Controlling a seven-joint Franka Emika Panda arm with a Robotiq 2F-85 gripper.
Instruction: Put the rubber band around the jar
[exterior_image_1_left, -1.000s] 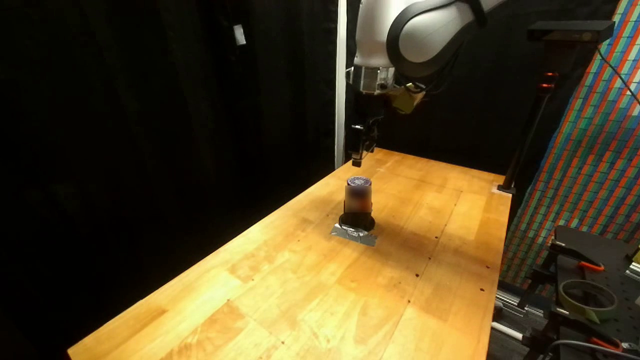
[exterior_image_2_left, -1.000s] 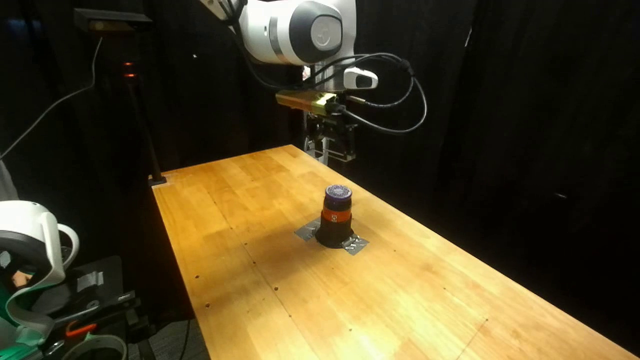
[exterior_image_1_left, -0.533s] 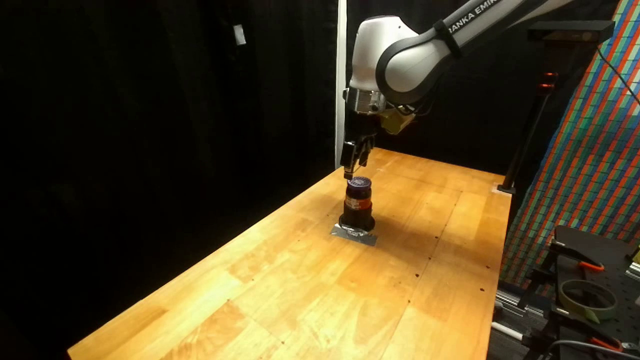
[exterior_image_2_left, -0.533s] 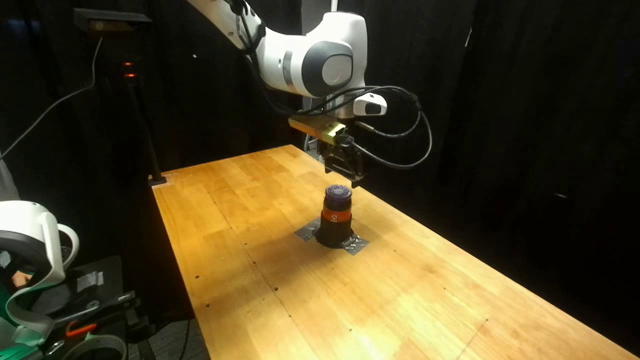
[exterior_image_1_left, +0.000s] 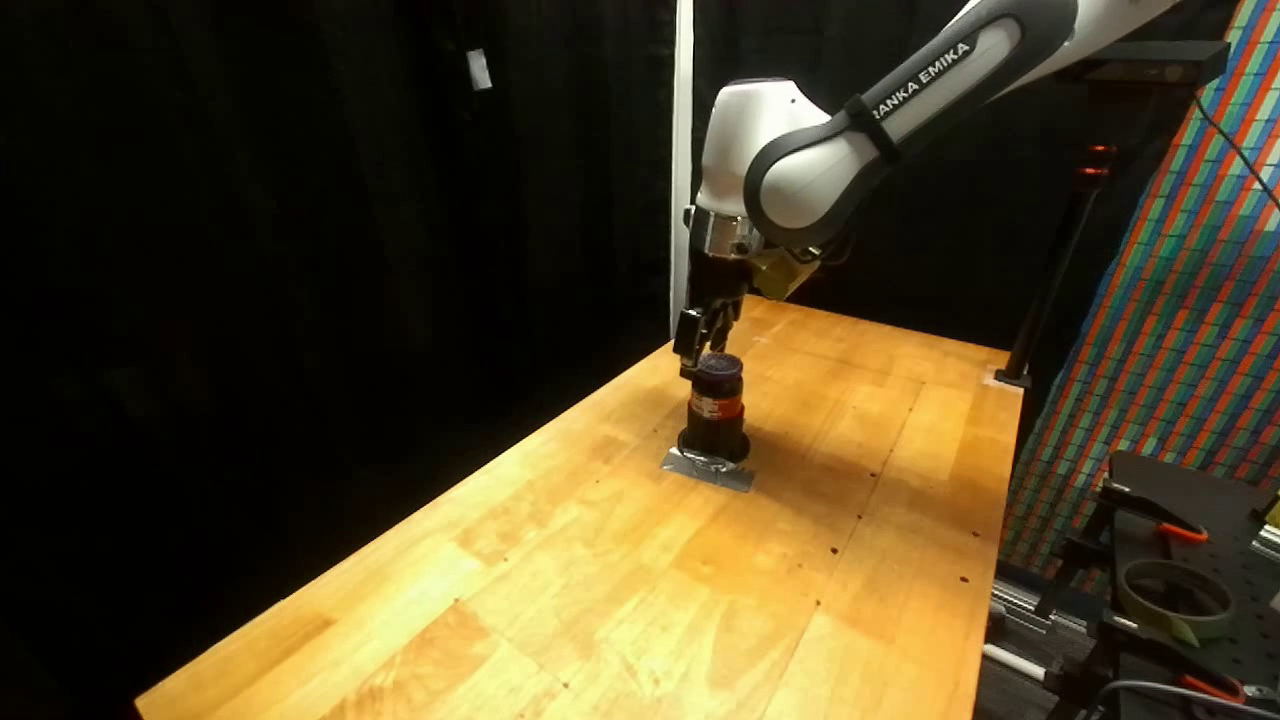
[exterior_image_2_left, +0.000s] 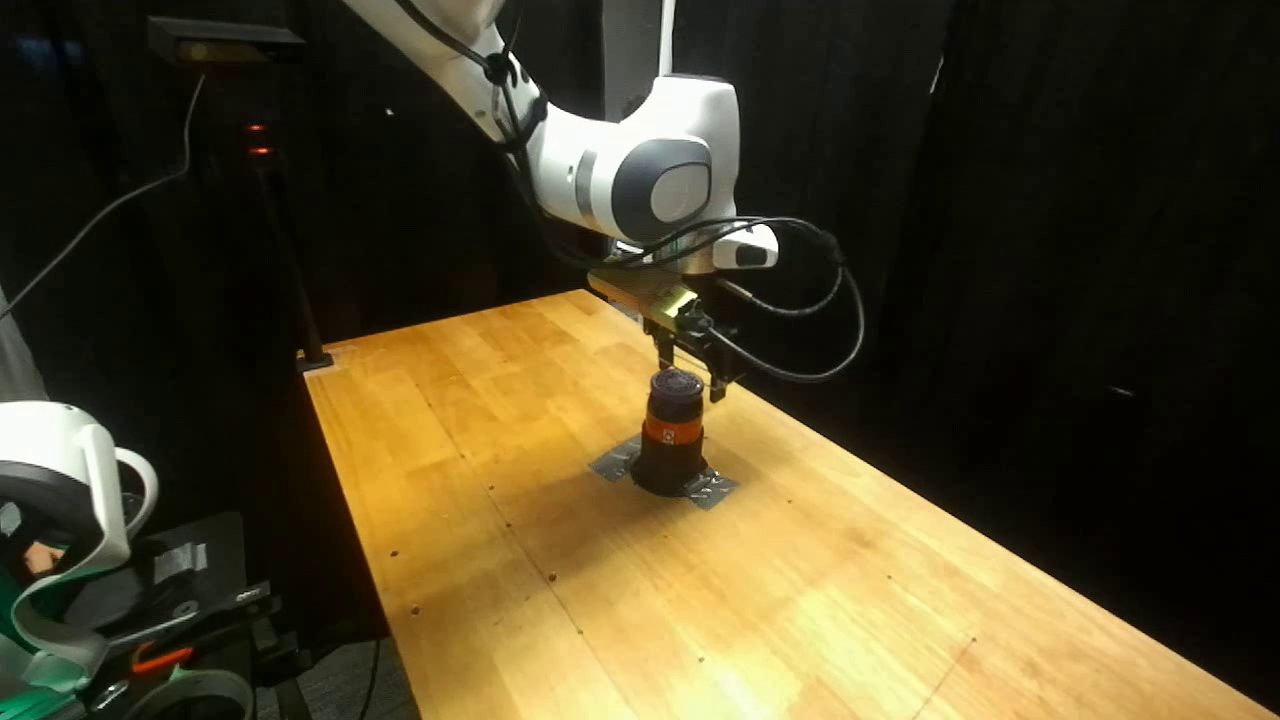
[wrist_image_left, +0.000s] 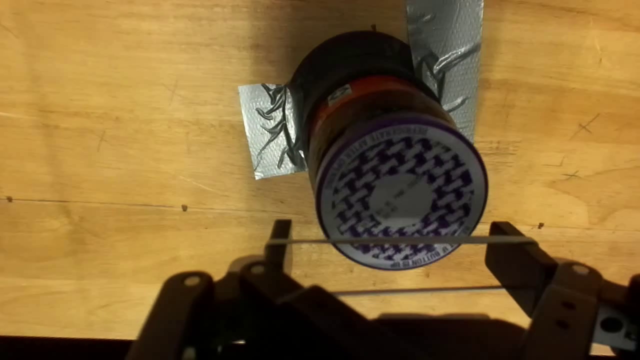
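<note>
Probable step: lining up the rubber band (wrist_image_left: 400, 240) with the jar (exterior_image_2_left: 675, 410) before lowering. Stretched taut around both fingertips (wrist_image_left: 281, 232) of the end effector (wrist_image_left: 392, 234), close by the jar's top; spread wide, past the lid (wrist_image_left: 402, 195) on both sides in the wrist view, with nothing pinched between. One strand across the lid's rim there, the other beyond; no telling contact from overlap. Around the jar's foot, a dark holder (exterior_image_2_left: 668, 468), fixed to the bench (exterior_image_2_left: 800, 570) by silvery tape (exterior_image_2_left: 712, 490). Long axis of the jar vertical, lid upward; that of the band crosswise, finger to finger. Next, by judgement: shift across to bring one strand to either side of the jar, then descend past the lid without narrowing the spread.
</note>
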